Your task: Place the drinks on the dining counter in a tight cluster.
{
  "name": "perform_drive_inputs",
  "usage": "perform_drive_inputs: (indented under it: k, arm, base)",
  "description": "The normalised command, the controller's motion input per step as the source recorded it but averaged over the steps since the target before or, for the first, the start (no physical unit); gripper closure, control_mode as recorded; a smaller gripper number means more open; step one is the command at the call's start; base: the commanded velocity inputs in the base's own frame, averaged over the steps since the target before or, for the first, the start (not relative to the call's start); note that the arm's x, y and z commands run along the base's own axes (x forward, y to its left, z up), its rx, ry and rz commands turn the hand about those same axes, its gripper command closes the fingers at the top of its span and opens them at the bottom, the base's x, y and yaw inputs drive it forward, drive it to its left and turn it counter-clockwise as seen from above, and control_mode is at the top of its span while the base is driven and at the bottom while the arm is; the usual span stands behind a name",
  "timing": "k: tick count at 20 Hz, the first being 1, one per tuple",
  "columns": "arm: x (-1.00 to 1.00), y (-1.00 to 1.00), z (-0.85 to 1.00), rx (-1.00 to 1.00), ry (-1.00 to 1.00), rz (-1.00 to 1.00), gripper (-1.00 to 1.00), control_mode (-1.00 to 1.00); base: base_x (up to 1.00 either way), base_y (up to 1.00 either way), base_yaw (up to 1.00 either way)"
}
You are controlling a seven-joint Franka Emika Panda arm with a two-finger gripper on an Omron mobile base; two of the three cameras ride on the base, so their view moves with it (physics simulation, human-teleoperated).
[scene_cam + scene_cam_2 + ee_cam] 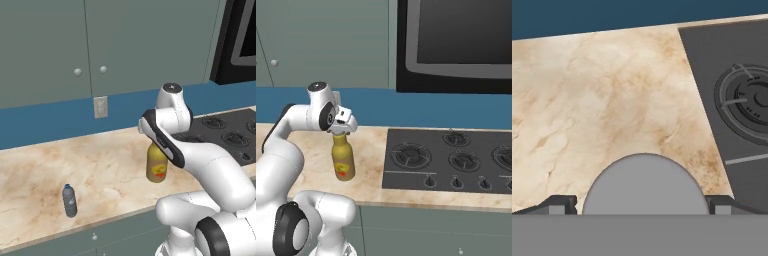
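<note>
An amber drink bottle (pixel 157 167) (pixel 343 162) with a yellow-red label stands upright on a beige marble counter (pixel 100 165) under a blue backsplash, just left of the stove. My gripper (pixel 341 132) (pixel 643 206) hangs straight over it, open. In the hand view its fingertips (pixel 560 203) stand on either side of the bottle's grey cap (pixel 644 185), apart from it. A small slim water bottle (pixel 69 200) stands upright near the counter's front edge, well to the left of the amber one. The dining counter is out of view.
A black cooktop (pixel 456 160) with several burners lies right of the amber bottle. Grey wall cabinets (pixel 75 45) and a dark microwave (pixel 456 45) hang above. An outlet (pixel 100 107) sits on the backsplash. Bare marble lies between the two bottles.
</note>
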Motion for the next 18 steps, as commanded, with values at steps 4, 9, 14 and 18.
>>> perform_drive_inputs:
  k: [4,9,14,18]
  arm:
    - [0.02,-0.05,-0.03,0.00,0.00,-0.02,-1.00,-1.00]
    - [0.10,-0.08,-0.12,0.00,0.00,0.00,-1.00,-1.00]
    - [0.11,-0.07,-0.27,0.00,0.00,0.00,-1.00,-1.00]
    - [0.01,0.00,-0.19,0.00,0.00,0.00,-1.00,-1.00]
  base:
    - [0.00,0.00,0.00]
    - [0.00,0.00,0.00]
    - [0.00,0.00,0.00]
    - [0.00,0.00,0.00]
